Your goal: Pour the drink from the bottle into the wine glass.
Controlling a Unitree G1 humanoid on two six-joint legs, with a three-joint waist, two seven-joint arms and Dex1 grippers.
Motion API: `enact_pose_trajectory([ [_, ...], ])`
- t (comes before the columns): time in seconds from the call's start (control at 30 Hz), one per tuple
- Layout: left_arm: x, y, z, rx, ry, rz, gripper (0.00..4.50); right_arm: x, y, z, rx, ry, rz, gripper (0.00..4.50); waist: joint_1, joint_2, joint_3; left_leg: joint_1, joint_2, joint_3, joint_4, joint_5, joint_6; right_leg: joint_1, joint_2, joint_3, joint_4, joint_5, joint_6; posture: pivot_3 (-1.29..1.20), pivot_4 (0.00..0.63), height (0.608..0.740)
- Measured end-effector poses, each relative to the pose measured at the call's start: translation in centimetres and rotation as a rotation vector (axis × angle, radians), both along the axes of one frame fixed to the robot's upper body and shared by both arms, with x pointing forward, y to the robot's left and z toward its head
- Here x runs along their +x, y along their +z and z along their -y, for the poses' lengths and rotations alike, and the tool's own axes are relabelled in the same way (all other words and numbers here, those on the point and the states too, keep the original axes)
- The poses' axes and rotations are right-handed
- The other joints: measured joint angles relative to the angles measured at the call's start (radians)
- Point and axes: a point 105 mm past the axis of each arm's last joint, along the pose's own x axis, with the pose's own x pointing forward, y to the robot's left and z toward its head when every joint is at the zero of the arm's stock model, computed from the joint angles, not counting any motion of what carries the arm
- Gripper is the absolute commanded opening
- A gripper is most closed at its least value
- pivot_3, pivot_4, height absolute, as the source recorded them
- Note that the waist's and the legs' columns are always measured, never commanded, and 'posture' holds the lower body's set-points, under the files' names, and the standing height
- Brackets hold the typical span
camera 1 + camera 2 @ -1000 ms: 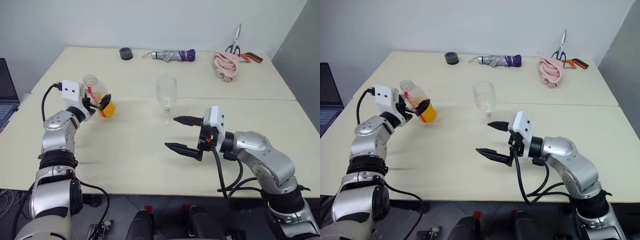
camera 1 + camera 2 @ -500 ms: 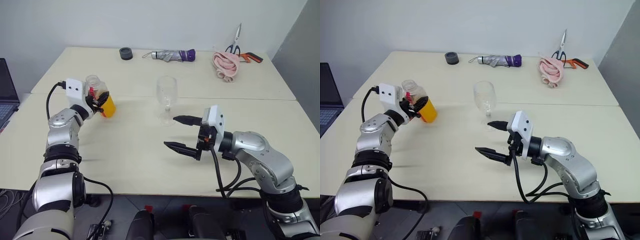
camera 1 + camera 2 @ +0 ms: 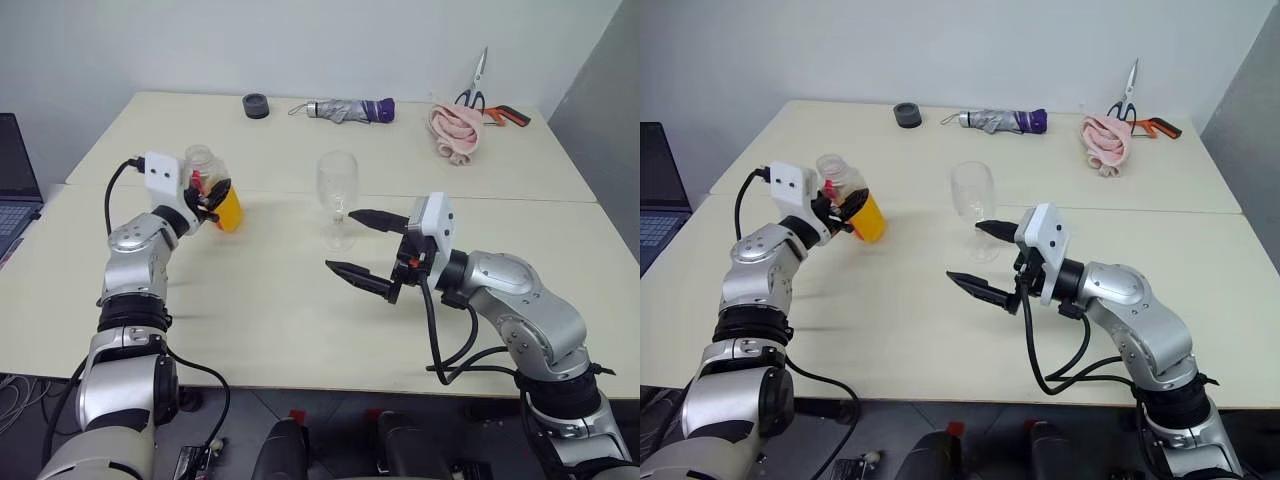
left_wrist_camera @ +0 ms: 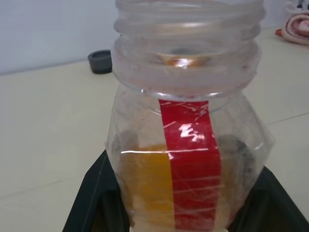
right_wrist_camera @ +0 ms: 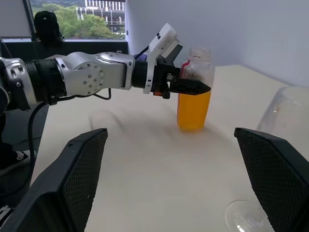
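Gripping now — left gripper (image 3: 210, 195) clamped on the bottle (image 3: 214, 192)

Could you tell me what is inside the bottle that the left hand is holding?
The bottle holds the orange drink in its lower half; the upper half and open neck look empty. The left hand and red label strip cover part of the contents.

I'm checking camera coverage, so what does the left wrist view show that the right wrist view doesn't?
Left wrist view alone: the red label strip up close, the bottle's open, capless neck, and a dark round object far back on the table.

Right wrist view alone: the left gripper with its jaws closed on the bottle, the wine glass and a window.

Both: the bottle, partly filled with the orange drink.
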Motion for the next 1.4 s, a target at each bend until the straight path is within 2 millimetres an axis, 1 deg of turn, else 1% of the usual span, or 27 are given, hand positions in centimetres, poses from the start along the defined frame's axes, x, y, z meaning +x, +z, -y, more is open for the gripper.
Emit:
enact_pose_trajectory([
  [0.07,-0.1,1.3,2.3,0.042,-0.054,0.047,1.89,0.3,0.6,0.4,0.020,-0.035,0.014,4.50,0.001,0.000,0.000,0.000,0.000,0.000,0.000,0.000,0.000,0.000,0.000,0.000,0.000,0.000,0.000,0.00,0.150,0.740],
  [0.2,-0.3,2.4,5.7,0.123,-0.123,0.084,1.89,0.8,0.9,0.9,0.036,-0.089,0.018,4.50,-0.001,0.000,0.000,0.001,0.000,0.000,0.000,0.000,0.000,0.000,0.000,0.001,0.000,0.000,0.000,0.00,0.150,0.740],
  [0.33,-0.3,2.8,7.9,0.231,-0.168,0.116,1.89,1.4,0.9,1.5,0.035,-0.156,0.030,4.50,-0.005,0.000,0.000,0.001,0.000,0.001,0.000,0.000,0.000,0.000,0.001,0.001,0.000,0.000,0.000,0.00,0.150,0.740],
  [0.43,-0.3,3.6,8.8,0.289,-0.179,0.158,1.89,1.8,0.8,1.8,0.033,-0.205,0.038,4.50,-0.003,0.000,0.000,0.001,0.000,0.001,0.000,0.000,0.000,0.000,0.001,0.001,0.000,0.000,0.000,0.00,0.150,0.740],
  [0.57,-0.1,5.2,9.5,0.359,-0.179,0.242,1.89,2.2,0.8,2.1,0.049,-0.265,0.067,4.50,-0.002,0.000,0.000,0.000,0.000,0.001,0.000,0.000,0.000,0.000,0.001,0.001,0.000,0.000,0.000,0.00,0.150,0.740],
  [0.67,-0.1,5.8,10.0,0.423,-0.190,0.289,1.89,2.3,0.5,2.2,0.040,-0.279,0.067,4.50,-0.002,0.000,0.000,0.001,0.000,0.001,0.000,0.000,0.000,0.000,0.001,0.001,0.000,0.000,0.000,0.00,0.150,0.740],
  [0.8,0.2,5.7,10.4,0.503,-0.201,0.325,1.89,2.5,0.4,2.4,0.041,-0.286,0.060,4.50,-0.002,0.000,0.000,0.000,0.000,0.001,0.000,0.000,0.000,0.000,0.001,0.001,0.000,0.000,0.000,0.00,0.150,0.740],
  [0.93,0.4,5.7,10.8,0.577,-0.216,0.355,1.89,2.7,0.6,3.3,0.046,-0.301,0.067,4.50,-0.001,0.000,0.000,0.000,0.000,0.001,0.000,0.000,0.000,0.000,0.001,0.001,0.000,0.000,0.000,0.00,0.150,0.740],
  [1.07,0.9,6.3,11.1,0.667,-0.211,0.405,1.89,2.4,0.2,3.4,0.035,-0.280,0.058,4.50,-0.002,0.000,0.000,0.000,0.000,0.001,-0.001,0.000,0.000,0.000,0.001,0.001,0.000,0.000,0.000,0.00,0.150,0.740],
  [1.23,1.0,7.3,11.5,0.734,-0.206,0.476,1.89,2.3,0.2,3.3,0.038,-0.260,0.054,4.50,-0.002,0.000,0.000,0.000,0.000,0.001,-0.001,0.000,0.000,0.000,0.001,0.001,0.000,0.000,0.000,0.00,0.150,0.740],
  [1.4,1.3,6.7,11.2,0.822,-0.201,0.495,1.89,2.2,0.2,3.3,0.037,-0.258,0.053,4.50,-0.002,0.000,0.000,0.000,0.000,0.001,-0.001,0.000,0.000,0.000,0.001,0.001,0.000,0.000,0.000,0.00,0.150,0.740],
])
